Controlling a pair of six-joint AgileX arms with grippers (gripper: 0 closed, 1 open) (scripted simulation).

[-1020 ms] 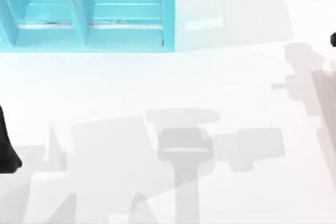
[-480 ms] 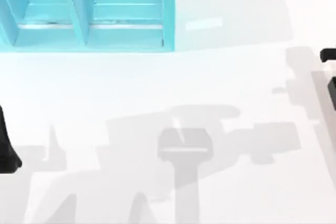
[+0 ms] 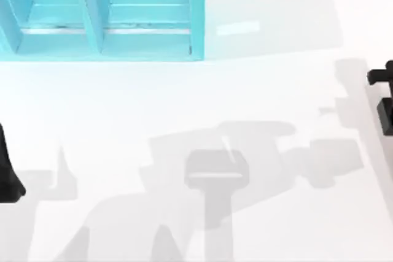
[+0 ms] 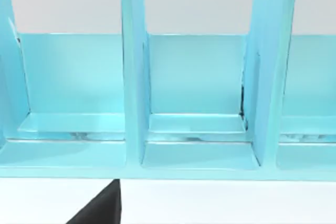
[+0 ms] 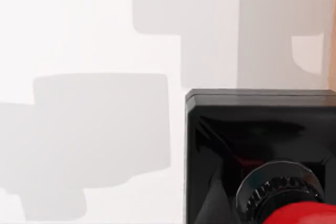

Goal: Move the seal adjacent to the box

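While the top view looks down on the white table (image 3: 184,90), a light blue box (image 3: 104,16) with upright dividers stands at the table's far left, open toward the camera. At the right edge of that view a black part of the right arm (image 3: 384,99) reaches in over the table, well apart from the box; whether its fingers are open or shut cannot be told from these pictures. At the left edge a black part of the left arm (image 3: 7,170) sits low by the table's left side, and the state of its fingers cannot be told either.

The right wrist view shows the seal (image 5: 260,156) close up against the white table surface (image 5: 94,51): a black square block with a ribbed dark collar and a red round knob (image 5: 299,216) at the picture's edge. Whether the seal rests on the table or is lifted off it cannot be told.

The left wrist view faces the box (image 4: 199,93) from the front, with two blue dividers separating its compartments, and a black wedge of the arm's own hardware (image 4: 102,208) shows against the table in front of the box.
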